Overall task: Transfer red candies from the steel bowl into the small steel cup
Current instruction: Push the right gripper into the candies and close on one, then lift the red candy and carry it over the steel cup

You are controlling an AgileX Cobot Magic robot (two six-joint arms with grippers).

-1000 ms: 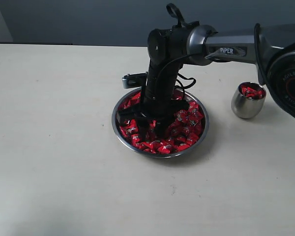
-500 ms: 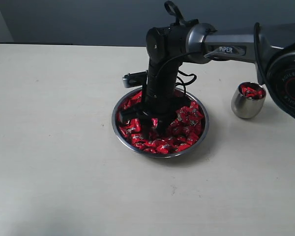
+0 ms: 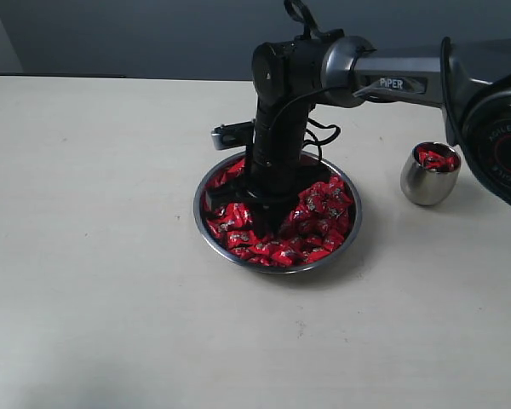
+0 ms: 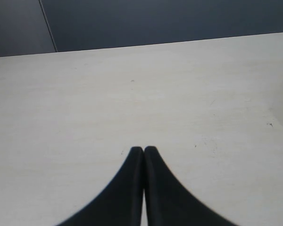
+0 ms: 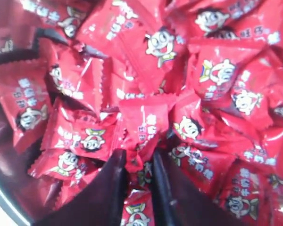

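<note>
**Pale table, a candy pinched by its edge**

The pale table (image 3: 111, 324) carries the steel bowl (image 3: 198, 213), full of red candies (image 3: 328, 209). The small steel cup (image 3: 422, 189), well apart on its right, already holds a few. The right gripper (image 5: 137, 160) stands in the bowl and pinches one wrapper edge. The left gripper (image 4: 144, 151) is closed on nothing. I think so thin a hold may slip during lifting, or a neighbouring candy may be dragged out onto the table.

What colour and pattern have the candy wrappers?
The red candies are shiny red with cartoon faces, clearest in right wrist view.
</note>
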